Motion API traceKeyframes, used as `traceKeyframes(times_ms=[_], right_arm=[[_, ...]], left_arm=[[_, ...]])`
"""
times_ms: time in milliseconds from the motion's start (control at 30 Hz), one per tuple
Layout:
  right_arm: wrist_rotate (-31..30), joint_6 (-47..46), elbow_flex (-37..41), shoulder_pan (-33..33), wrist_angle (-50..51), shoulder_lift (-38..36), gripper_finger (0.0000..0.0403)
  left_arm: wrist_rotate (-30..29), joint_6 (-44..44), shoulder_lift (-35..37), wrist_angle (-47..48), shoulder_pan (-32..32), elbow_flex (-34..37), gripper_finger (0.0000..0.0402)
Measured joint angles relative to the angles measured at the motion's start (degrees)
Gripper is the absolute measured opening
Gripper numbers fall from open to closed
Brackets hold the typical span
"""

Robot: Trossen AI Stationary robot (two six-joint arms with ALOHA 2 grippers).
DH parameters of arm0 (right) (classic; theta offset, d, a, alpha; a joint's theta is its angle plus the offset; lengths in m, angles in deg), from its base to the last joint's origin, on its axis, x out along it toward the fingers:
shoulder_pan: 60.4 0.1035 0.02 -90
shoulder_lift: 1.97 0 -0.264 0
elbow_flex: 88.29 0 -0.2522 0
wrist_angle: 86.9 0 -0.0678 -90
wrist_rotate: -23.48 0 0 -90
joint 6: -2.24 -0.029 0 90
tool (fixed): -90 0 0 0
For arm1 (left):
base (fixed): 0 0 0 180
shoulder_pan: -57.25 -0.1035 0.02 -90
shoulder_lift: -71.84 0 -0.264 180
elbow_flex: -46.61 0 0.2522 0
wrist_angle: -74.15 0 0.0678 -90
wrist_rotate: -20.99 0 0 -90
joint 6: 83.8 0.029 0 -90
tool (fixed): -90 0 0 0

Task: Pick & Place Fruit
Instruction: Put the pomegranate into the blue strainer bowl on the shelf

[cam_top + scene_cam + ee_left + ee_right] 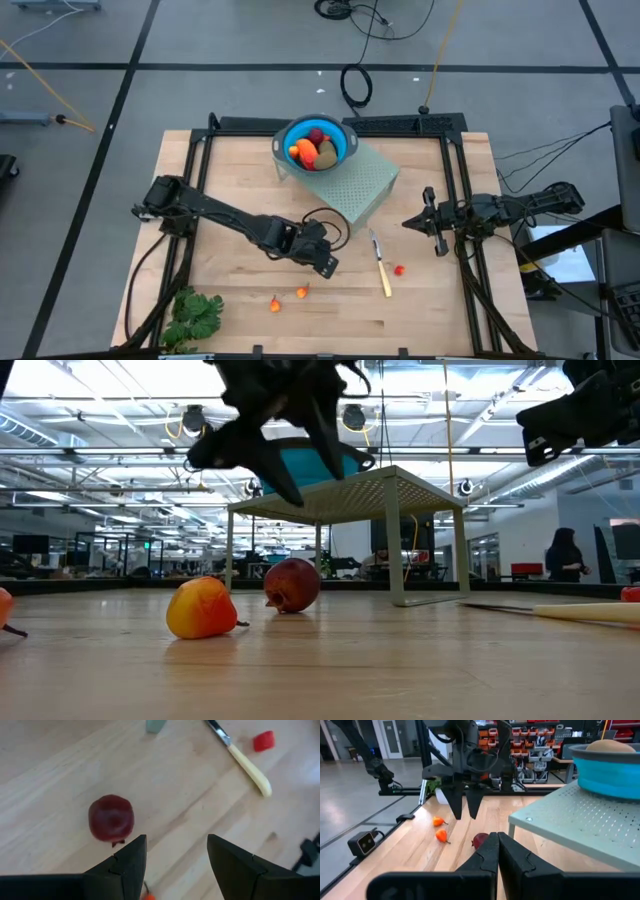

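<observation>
A dark red ball [111, 817] rests on the wooden table [230, 180], clear of the fingers. My left gripper [176, 851] hangs open above the table just beside the ball, pointing steeply down, with nothing between its fingers; it also shows in the low view [305, 470] and the high view [325, 263]. Two small orange-red pieces [302, 291] [275, 304] lie nearer the front edge, and a red bit [399, 269] lies by the knife. More fruit sits in a blue bowl [340, 150]. My right gripper [497, 840] waits shut at the table's right side [408, 222].
The bowl stands on a pale green perforated stand [362, 185] at the far middle. A yellow-handled knife [381, 265] lies right of my left gripper. A leafy green bunch [195, 315] lies at the front left corner. Black frame rails [195, 170] run along the table's sides.
</observation>
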State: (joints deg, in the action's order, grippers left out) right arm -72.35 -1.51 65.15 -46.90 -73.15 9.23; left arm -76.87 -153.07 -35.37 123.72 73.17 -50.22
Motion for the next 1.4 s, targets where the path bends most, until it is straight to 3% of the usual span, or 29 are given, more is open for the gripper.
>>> traceKeyframes(times_ms=[400, 733, 933, 1400], right_arm=[[0.0, 0.0, 0.0, 0.0, 0.3, 0.0, 0.0000], [0.0, 0.1, 0.0, 0.0, 0.3, 0.0, 0.0000], [-0.1, 0.1, 0.0, 0.0, 0.3, 0.0, 0.0000], [-0.1, 0.1, 0.1, 0.0, 0.7, 0.0, 0.0000]], left_arm=[[-4.0, -0.7, -1.3, 4.3, -1.1, 0.0, 0.0218], [-4.2, -2.2, -2.2, 6.0, -1.2, 0.0, 0.0317], [-4.1, -1.8, -4.3, 5.9, -1.2, 0.2, 0.0350], [-3.7, -3.0, -10.4, 5.7, -1.3, 0.2, 0.0340]])
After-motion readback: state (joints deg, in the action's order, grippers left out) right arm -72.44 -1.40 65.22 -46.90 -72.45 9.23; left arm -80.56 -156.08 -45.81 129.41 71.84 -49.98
